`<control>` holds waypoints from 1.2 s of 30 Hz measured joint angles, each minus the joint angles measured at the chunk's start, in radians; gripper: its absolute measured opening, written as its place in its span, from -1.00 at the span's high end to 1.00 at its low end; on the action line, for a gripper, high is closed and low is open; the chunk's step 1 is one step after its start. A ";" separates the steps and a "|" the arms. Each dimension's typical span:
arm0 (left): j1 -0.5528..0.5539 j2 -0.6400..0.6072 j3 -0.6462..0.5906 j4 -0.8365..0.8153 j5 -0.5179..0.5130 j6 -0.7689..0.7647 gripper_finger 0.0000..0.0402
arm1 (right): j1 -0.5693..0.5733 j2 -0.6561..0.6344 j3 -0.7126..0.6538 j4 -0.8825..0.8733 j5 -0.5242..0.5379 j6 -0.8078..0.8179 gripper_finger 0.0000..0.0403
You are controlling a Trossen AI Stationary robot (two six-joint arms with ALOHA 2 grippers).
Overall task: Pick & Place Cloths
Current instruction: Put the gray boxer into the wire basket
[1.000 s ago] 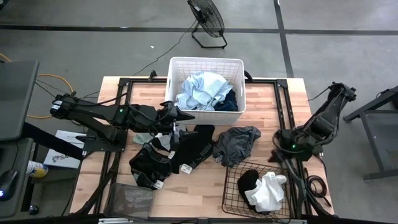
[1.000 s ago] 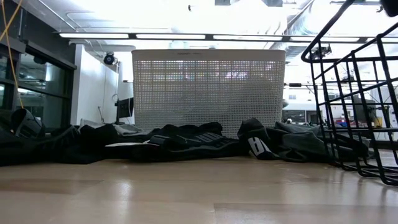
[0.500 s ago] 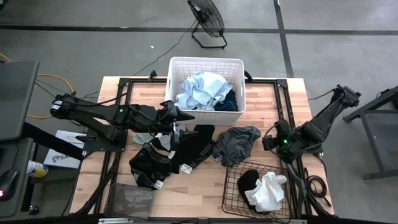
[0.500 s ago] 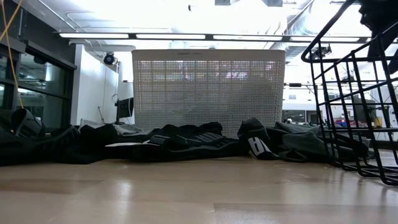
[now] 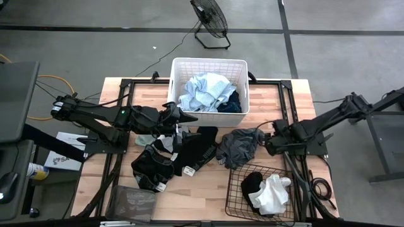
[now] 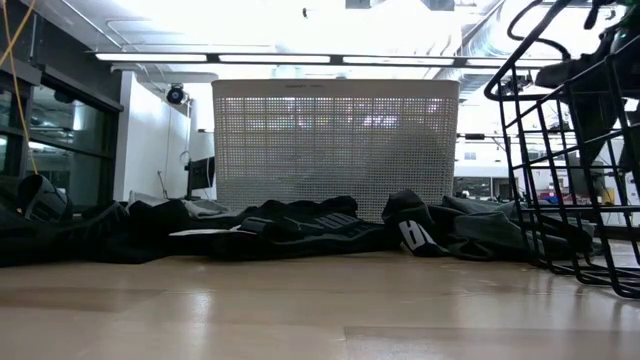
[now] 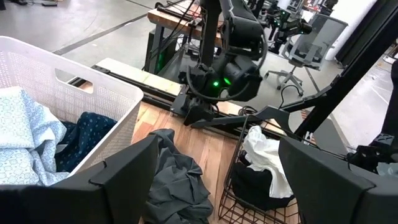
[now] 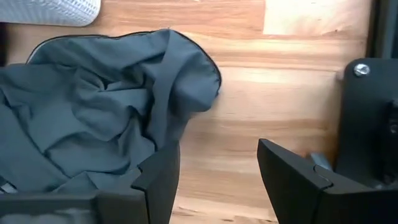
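A crumpled sage-grey cloth (image 5: pixel 240 145) (image 8: pixel 93 112) lies on the table between the two baskets. My right gripper (image 5: pixel 269 144) (image 8: pixel 217 177) is open, low over the wood just right of that cloth's edge. Black cloths (image 5: pixel 178 154) lie heaped left of the middle. A light blue cloth (image 5: pixel 203 92) (image 7: pixel 22 143) and a navy dotted cloth (image 7: pixel 90 127) sit in the white basket. A white cloth (image 5: pixel 273 191) and a black cloth (image 5: pixel 251 183) sit in the wire basket. My left gripper (image 5: pixel 188 118) (image 7: pixel 217 186) is open, by the white basket's near left corner.
The white plastic basket (image 5: pixel 177 82) stands at the table's far middle. The black wire basket (image 5: pixel 235 189) (image 6: pixel 570 170) is at the near right. Black frame rails (image 5: pixel 287 107) run along the table's sides. Bare wood (image 5: pixel 208 189) lies at the near middle.
My right arm has swung out from the table's right edge toward the left and stretched low. Its gripper has come to the right edge of the sage-grey cloth. The cloths have not moved.
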 joint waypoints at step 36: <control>0.000 0.000 0.000 -0.008 0.000 0.001 -0.63 | -0.385 0.338 -0.057 0.400 -0.100 -0.442 -0.33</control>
